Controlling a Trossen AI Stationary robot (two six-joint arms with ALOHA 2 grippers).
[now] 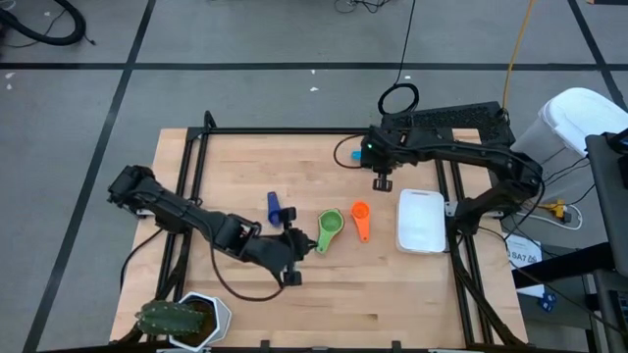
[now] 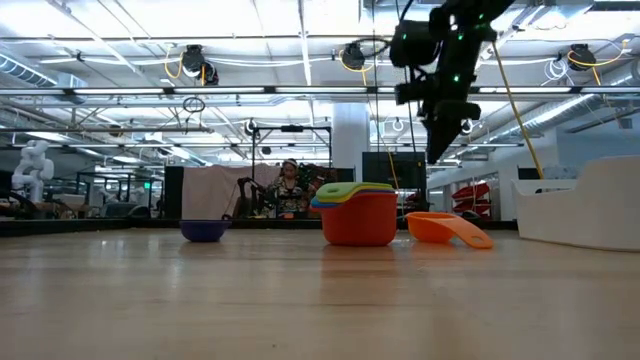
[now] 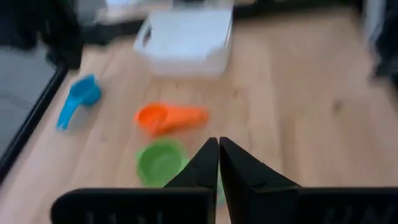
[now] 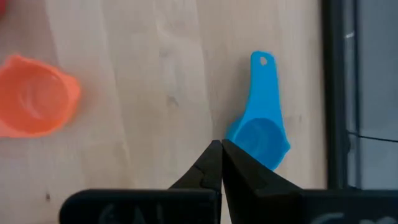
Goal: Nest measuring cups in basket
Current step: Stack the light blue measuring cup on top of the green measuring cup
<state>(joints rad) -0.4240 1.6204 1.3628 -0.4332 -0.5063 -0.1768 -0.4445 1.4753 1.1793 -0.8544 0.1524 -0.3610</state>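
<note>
A stack of nested measuring cups [image 2: 358, 215] stands mid-table, red outside, and shows green from above [image 1: 329, 229]. An orange cup [image 1: 360, 218] lies just to its right, and a dark blue cup [image 1: 275, 208] to its left. A light blue cup [image 4: 260, 124] lies by the far edge. The white basket [image 1: 422, 221] sits at the right. My left gripper [image 1: 294, 243] is shut and hovers just left of the stack [image 3: 160, 160]. Above the table, near the light blue cup, my right gripper [image 1: 381, 182] is shut and points down.
A white hexagonal pot with a green plant [image 1: 191, 319] stands at the near left corner. Black frame rails [image 1: 294, 131] run along the table's far edge and sides. Bare wood lies along the near side of the table.
</note>
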